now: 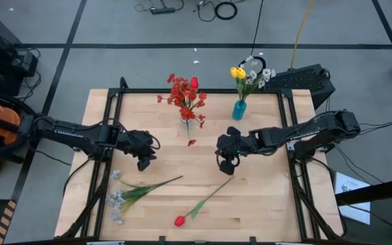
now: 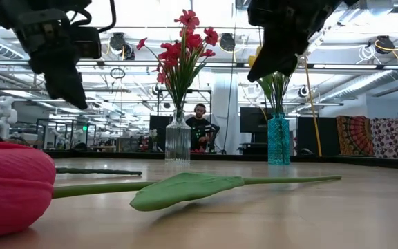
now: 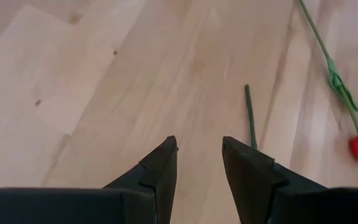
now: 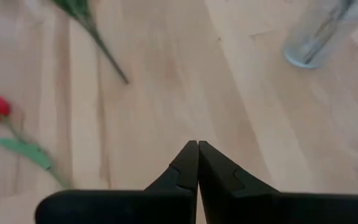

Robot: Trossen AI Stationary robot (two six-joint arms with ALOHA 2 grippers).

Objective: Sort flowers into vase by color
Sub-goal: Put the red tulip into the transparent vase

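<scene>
A red tulip (image 1: 180,220) lies flat on the table near its near edge, its green stem (image 1: 213,194) running up toward my right gripper (image 1: 226,165). A white-grey spray (image 1: 118,201) lies flat to the left, its stem (image 1: 158,182) pointing right. A clear vase (image 1: 187,122) holds red flowers (image 1: 184,92); a teal vase (image 1: 239,109) holds yellow tulips and white blossoms (image 1: 248,75). My left gripper (image 1: 143,162) hovers open above the table (image 3: 199,144), beside the spray's stem end (image 3: 249,115). My right gripper is shut (image 4: 197,149) and holds nothing.
A small red blossom leans out over the table between the two grippers, from the clear vase. Black frame rails (image 1: 107,129) run along the table's left and right sides. Bare wood (image 1: 182,163) lies between the arms.
</scene>
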